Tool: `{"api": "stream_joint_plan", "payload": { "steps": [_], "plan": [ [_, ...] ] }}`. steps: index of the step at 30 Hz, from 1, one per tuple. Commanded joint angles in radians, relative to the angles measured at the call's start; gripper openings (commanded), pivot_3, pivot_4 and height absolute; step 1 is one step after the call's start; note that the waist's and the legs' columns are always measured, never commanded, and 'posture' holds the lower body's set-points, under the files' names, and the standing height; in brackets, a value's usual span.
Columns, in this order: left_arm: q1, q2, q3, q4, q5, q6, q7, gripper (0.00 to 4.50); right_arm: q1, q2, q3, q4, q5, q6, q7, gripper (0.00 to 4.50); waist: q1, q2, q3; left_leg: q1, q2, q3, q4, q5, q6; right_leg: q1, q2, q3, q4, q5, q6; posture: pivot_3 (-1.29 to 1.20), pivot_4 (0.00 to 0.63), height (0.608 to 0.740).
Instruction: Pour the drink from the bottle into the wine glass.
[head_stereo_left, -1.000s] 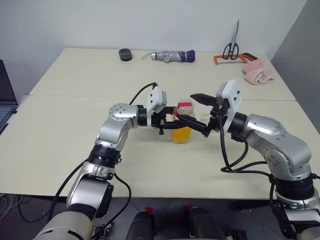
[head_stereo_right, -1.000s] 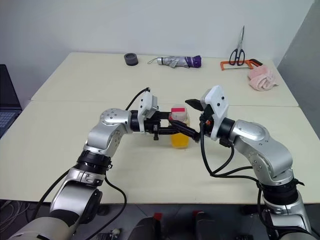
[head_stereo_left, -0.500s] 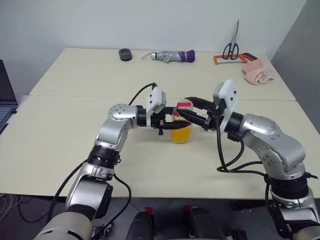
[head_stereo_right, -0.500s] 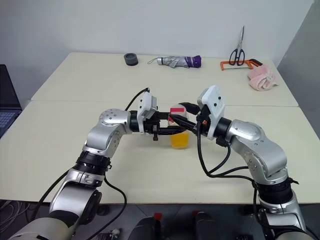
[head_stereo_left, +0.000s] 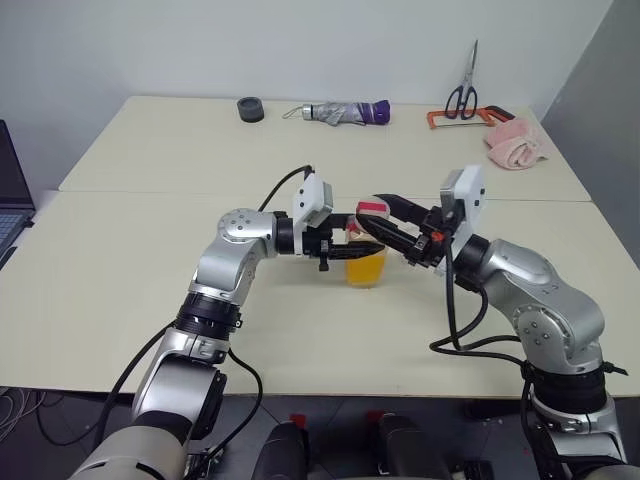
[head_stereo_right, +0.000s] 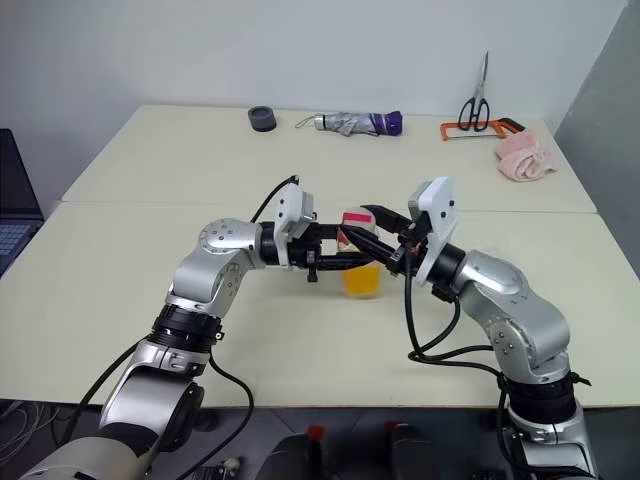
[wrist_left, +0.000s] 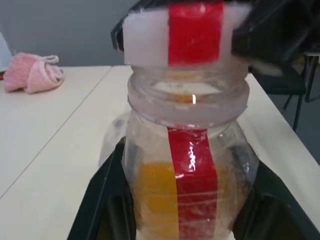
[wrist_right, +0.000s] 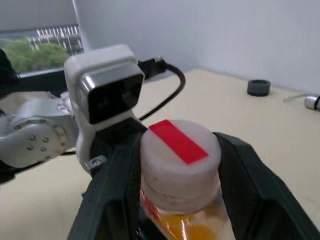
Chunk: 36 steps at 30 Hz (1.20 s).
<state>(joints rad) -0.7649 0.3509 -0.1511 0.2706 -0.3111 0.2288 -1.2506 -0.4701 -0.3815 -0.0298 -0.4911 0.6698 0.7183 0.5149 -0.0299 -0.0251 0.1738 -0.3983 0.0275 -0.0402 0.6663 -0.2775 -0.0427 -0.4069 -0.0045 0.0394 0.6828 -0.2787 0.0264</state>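
right wrist view: right gripper (wrist_right: 180, 165) level, clamped on bottle (wrist_left: 192, 185) cap (wrist_right: 180, 162).

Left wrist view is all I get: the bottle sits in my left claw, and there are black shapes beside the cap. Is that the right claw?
Observer: Yes. The right claw straddles the cap, with one finger against each side.
Operator: How does it reach in?
Observer: From the robot's right, roughly level, facing the left claw across the bottle.
Operator: Is the bottle lifted?
Observer: It looks not. In the head views it stands upright with its base apparently on the table.
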Motion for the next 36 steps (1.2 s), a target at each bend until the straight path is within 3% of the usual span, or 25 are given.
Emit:
{"api": "stream_joint_plan", "payload": {
  "steps": [1, 8, 12, 16, 21, 28, 36],
  "plan": [
    [-0.01, 0.003, 0.012, -0.042, -0.018, -0.008, 0.001, 1.82, -0.011, -0.008, -0.038, -0.053, 0.043, 0.011, -0.016, 1.76, 0.0, 0.0, 0.0, 0.0, 0.0, 0.0, 0.0, 0.0, 0.0, 0.0, 0.0, 0.0, 0.0, 0.0, 0.0, 0.0, 0.15, 0.74],
    [-0.006, 0.003, 0.014, -0.049, -0.018, -0.005, 0.008, 1.82, -0.017, -0.073, 0.009, -0.073, -0.086, -0.066, -0.02, 1.74, 0.0, 0.0, 0.0, 0.0, 0.0, 0.001, 0.0, 0.0, 0.0, 0.0, 0.0, 0.0, 0.0, 0.0, 0.0, 0.0, 0.15, 0.74],
    [-0.001, 0.006, 0.022, -0.052, -0.018, -0.006, 0.024, 1.82, 0.036, -0.14, -0.116, -0.086, -0.081, -0.042, -0.052, 1.74, 0.001, 0.0, 0.0, 0.0, 0.0, 0.001, 0.0, 0.0, 0.0, 0.0, 0.0, 0.0, 0.0, 0.0, 0.0, 0.0, 0.15, 0.74],
    [0.004, 0.008, 0.027, -0.056, -0.022, -0.006, 0.035, 1.82, 0.246, -0.227, -0.261, -0.077, -0.063, -0.032, -0.007, 1.74, 0.014, 0.0, 0.0, -0.001, -0.001, 0.001, 0.0, 0.0, 0.0, 0.001, 0.0, -0.001, -0.002, 0.0, 0.0, 0.0, 0.15, 0.74],
    [0.004, 0.007, 0.031, -0.057, -0.027, -0.006, 0.049, 1.82, 0.506, -0.251, -0.298, 0.075, -0.237, -0.176, -0.019, 1.74, 0.016, 0.0, 0.0, 0.0, -0.001, 0.003, 0.0, 0.0, 0.0, 0.001, 0.0, 0.001, -0.001, 0.0, 0.0, 0.0, 0.15, 0.74],
    [0.005, 0.006, 0.034, -0.058, -0.026, -0.004, 0.055, 1.82, 0.566, -0.178, -0.262, 0.293, -0.359, -0.318, -0.064, 1.74, -0.004, 0.001, -0.001, 0.003, 0.0, 0.006, -0.001, 0.0, 0.0, 0.002, 0.002, 0.005, 0.001, 0.0, 0.0, 0.0, 0.15, 0.74],
    [0.015, 0.019, 0.051, -0.065, -0.028, 0.002, 0.085, 1.82, 0.574, -0.155, -0.31, 0.317, -0.295, -0.302, -0.022, 4.4, -0.002, 0.001, -0.001, 0.003, 0.001, 0.007, -0.001, 0.0, 0.0, 0.002, 0.003, 0.005, 0.001, 0.0, 0.0, 0.0, 0.15, 0.74]
  ]
}}
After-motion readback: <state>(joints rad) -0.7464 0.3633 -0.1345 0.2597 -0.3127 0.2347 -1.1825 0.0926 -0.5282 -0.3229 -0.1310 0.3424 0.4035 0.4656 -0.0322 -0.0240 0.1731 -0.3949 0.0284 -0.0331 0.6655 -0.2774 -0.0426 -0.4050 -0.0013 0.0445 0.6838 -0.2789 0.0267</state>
